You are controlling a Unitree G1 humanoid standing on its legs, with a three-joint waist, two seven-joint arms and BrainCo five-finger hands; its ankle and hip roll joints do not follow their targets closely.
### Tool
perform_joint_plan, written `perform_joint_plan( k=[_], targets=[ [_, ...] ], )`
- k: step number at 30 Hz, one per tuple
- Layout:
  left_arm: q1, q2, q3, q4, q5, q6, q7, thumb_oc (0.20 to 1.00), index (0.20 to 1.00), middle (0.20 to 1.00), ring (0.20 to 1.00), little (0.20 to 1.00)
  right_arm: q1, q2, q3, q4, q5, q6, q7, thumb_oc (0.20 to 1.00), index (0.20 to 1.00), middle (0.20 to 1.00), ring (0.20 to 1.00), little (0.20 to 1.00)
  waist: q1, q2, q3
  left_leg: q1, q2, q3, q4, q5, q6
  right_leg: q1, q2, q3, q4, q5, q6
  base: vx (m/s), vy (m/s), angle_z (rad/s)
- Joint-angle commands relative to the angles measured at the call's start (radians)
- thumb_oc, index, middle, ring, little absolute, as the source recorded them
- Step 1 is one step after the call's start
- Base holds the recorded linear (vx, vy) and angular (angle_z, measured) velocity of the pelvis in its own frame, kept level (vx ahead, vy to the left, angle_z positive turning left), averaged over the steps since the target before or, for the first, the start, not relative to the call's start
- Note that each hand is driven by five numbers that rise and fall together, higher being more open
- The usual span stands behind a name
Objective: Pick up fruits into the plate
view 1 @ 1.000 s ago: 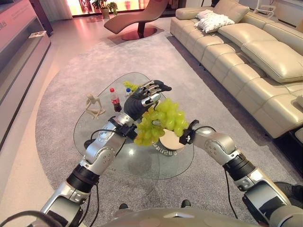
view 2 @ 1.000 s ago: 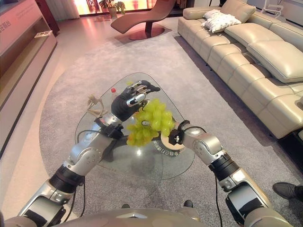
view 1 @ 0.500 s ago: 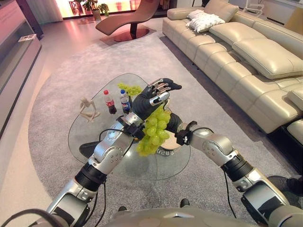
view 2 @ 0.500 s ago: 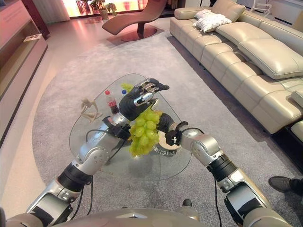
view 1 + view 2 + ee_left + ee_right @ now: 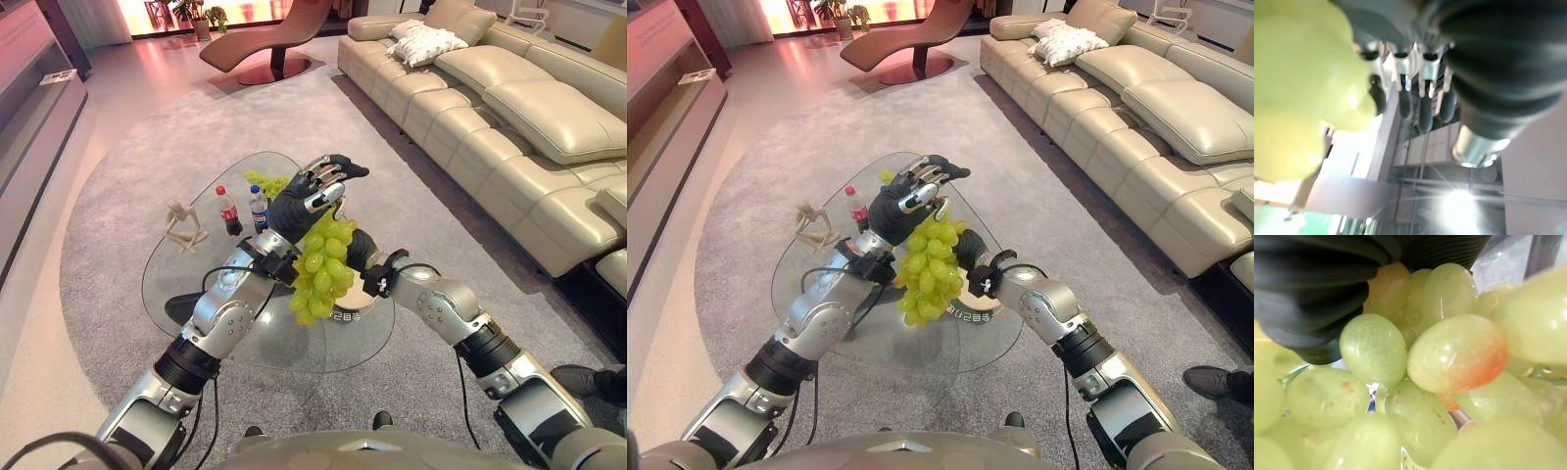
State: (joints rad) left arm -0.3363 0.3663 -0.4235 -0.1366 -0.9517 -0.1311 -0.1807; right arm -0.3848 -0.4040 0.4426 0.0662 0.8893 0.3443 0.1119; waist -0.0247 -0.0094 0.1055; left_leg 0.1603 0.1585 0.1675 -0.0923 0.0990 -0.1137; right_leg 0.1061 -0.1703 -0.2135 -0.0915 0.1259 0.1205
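Grapes lifted, not yet on the plate

My left hand is raised above the glass table, fingers loosely curled, the grape bunch hanging under it; my right hand is behind the grapes, fingers hidden, I cannot tell their state. I judge lowering onto the plate remains; another green bunch waits beyond

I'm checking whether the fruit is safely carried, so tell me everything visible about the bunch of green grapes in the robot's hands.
The bunch of green grapes is a large, dense cluster of glossy yellow-green grapes, one in the right wrist view blushed orange. It hangs lengthwise, tapering downward, raised above the glass table in front of the plate. The left hand is at its top, fingers partly curled; the right hand sits against its side, fingers hidden behind the fruit. A second small green bunch lies farther back on the table.
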Motion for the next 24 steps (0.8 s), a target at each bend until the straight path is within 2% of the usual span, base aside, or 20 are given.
perform_joint_plan(
  k=[1,5,14,19,24],
  targets=[
    [-0.057,0.016,0.063,-0.054,0.025,-0.084,0.014,0.2,0.2,0.2,0.2,0.2,-0.032,0.041,-0.113,-0.096,0.082,-0.109,0.001,0.2,0.2,0.2,0.2,0.2,0.009,-0.011,0.001,-0.002,-0.043,-0.009,0.041,-0.145,0.033,0.059,0.015,-0.033,0.067,-0.155,-0.001,0.01,0.02,0.11],
    [-0.028,0.027,0.104,-0.055,0.03,-0.088,0.033,0.2,0.2,0.2,0.2,0.2,0.009,0.032,-0.158,-0.101,0.096,-0.139,-0.008,0.2,0.2,0.2,0.2,0.2,0.016,-0.012,-0.001,-0.009,-0.044,-0.015,0.035,-0.14,0.031,0.057,0.014,-0.044,0.066,-0.156,0.0,0.01,0.014,0.14],
    [0.12,0.061,0.265,0.026,0.09,-0.113,0.082,0.2,0.2,0.2,0.2,0.2,0.114,0.014,-0.307,-0.071,0.112,-0.228,-0.007,0.2,0.2,0.2,0.2,0.2,0.039,-0.017,0.018,-0.028,-0.042,-0.021,0.032,-0.135,0.033,0.048,0.011,-0.073,0.077,-0.169,-0.007,-0.01,0.006,0.1],
    [0.2,0.053,0.339,0.082,0.114,-0.125,0.1,0.2,0.2,0.2,0.2,0.2,0.169,0.01,-0.367,-0.045,0.106,-0.256,0.001,0.2,0.2,0.2,0.2,0.2,0.048,-0.018,0.026,-0.033,-0.039,-0.02,0.036,-0.135,0.034,0.046,0.011,-0.082,0.083,-0.175,-0.01,0.01,0.002,0.09],
    [0.236,0.035,0.372,0.157,0.146,-0.123,0.132,0.2,0.2,0.2,0.2,0.2,0.193,0.011,-0.392,-0.007,0.089,-0.252,-0.012,0.2,0.2,0.2,0.2,0.2,0.053,-0.018,0.035,-0.042,-0.039,-0.025,0.045,-0.136,0.033,0.043,0.01,-0.085,0.089,-0.18,-0.013,0.0,0.001,0.02]
  ],
)
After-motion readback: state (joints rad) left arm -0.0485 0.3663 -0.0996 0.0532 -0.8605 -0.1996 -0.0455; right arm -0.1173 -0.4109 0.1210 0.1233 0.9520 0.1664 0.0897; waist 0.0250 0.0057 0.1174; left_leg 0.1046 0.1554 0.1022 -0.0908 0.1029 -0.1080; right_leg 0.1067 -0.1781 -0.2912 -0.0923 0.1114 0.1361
